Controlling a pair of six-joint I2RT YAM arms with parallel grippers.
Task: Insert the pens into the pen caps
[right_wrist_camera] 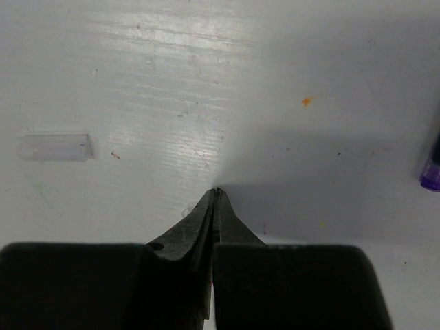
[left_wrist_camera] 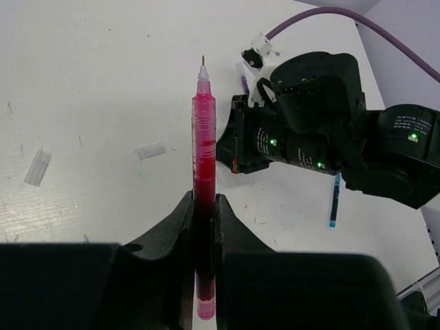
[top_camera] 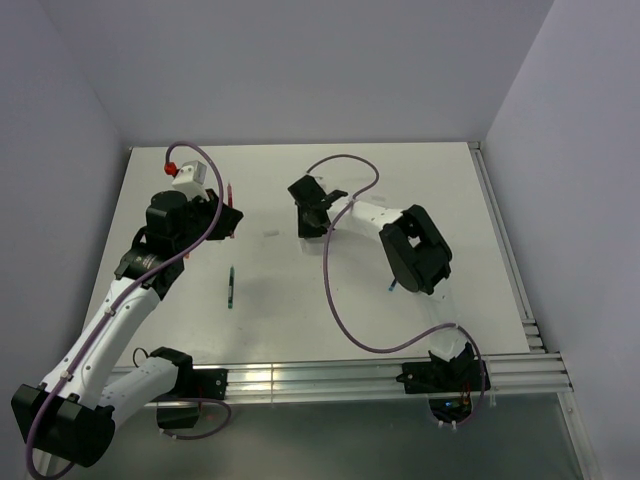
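Observation:
My left gripper [left_wrist_camera: 205, 206] is shut on a red pen [left_wrist_camera: 203, 137], which stands up between the jaws with its bare needle tip pointing away. In the top view this gripper [top_camera: 230, 215] is at the table's back left and the red pen [top_camera: 231, 190] sticks out of it. My right gripper [right_wrist_camera: 216, 194] is shut, with its tips close to the table; in the top view it [top_camera: 308, 225] is right of the left one. A pale pen cap [right_wrist_camera: 55, 147] lies to its left. Pen caps [left_wrist_camera: 149, 150] [left_wrist_camera: 37, 167] lie on the table. A green-tipped pen [top_camera: 231, 287] lies mid-table.
A light blue pen [left_wrist_camera: 335, 201] lies beside the right arm's body [top_camera: 415, 248]. A purple pen end [right_wrist_camera: 432, 168] shows at the right edge of the right wrist view. Purple cables loop over the table. Rails run along the near edge [top_camera: 330, 378].

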